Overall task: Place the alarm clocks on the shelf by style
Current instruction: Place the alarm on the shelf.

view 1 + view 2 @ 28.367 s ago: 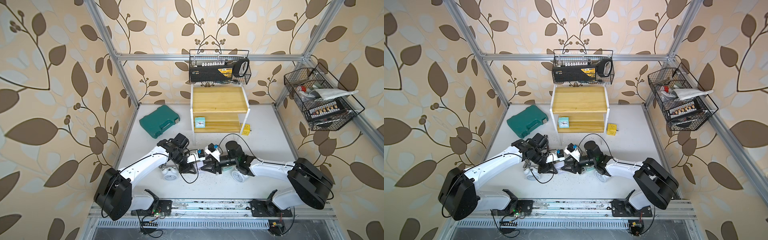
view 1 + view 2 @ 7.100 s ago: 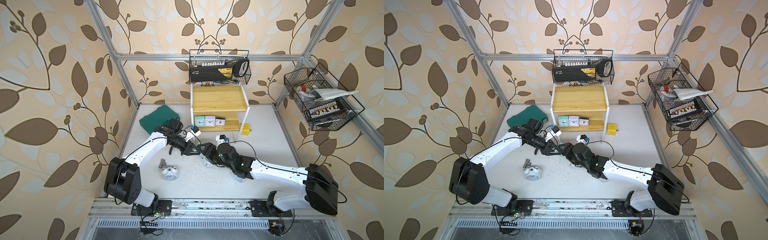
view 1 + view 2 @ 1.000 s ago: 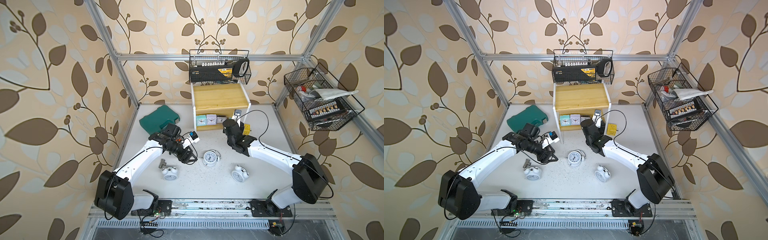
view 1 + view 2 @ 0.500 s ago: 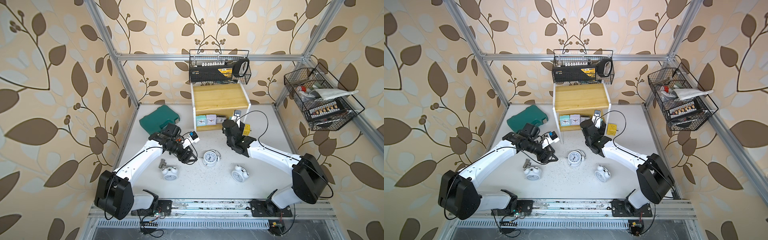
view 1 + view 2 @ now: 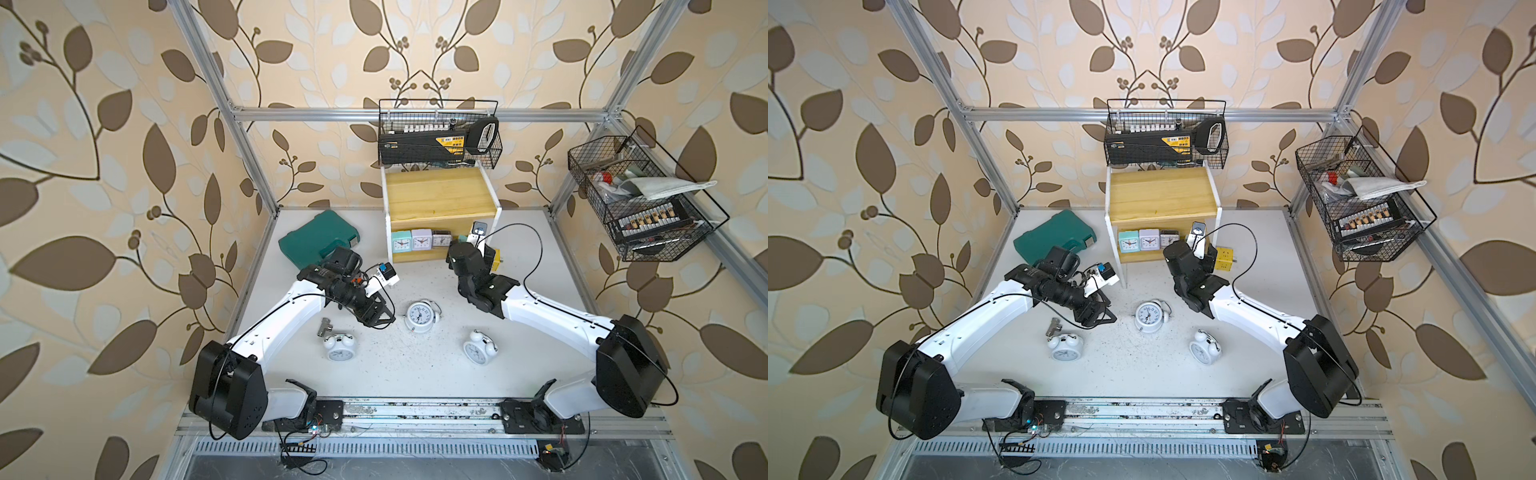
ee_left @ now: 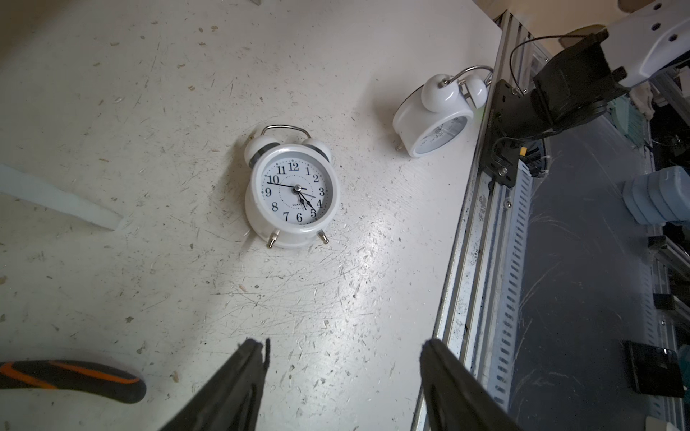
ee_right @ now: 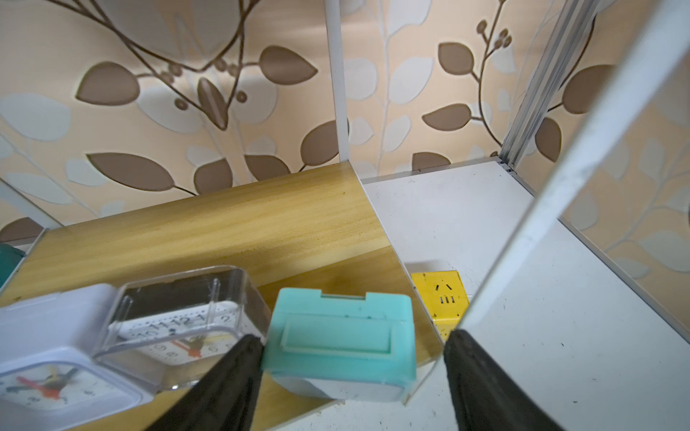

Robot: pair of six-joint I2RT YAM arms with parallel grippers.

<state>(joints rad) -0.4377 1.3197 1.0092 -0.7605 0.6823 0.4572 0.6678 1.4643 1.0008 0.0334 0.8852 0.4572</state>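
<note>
Your right hand (image 7: 354, 336) has its fingers spread wider than the teal clock (image 7: 339, 332) between them. One finger (image 7: 239, 365) is at the clock's side, touching or a hair off, you cannot tell which. The other stands clear of it, close against the front edge of the shelf's side panel (image 7: 560, 186). That clock lies back-up at the front edge of the lower board (image 7: 224, 231), just beside the clear clock (image 7: 179, 317), with the yellow cube (image 7: 440, 294) beyond the panel, so room at that end of the tier is narrow. Only the right wrist view gives you this: in both top views the wrist and the shelf (image 5: 440, 197) cover the fingers, and the teal clock is a sliver. The top views do give you the row in the upper middle of the frame: mint clock (image 5: 401, 242), lilac clock (image 5: 421, 240), then the clear one. Your left hand (image 5: 380, 320) hangs with fingers apart and nothing between them, just left of the centre round clock (image 5: 419, 316), which the left wrist view shows lying face-up. Open bench (image 5: 415, 382) spreads across the lower middle of the frame between the left round clock (image 5: 340, 348) and the right round clock (image 5: 478, 349). The left wrist view shows the latter near the front rail (image 6: 481, 261).
</note>
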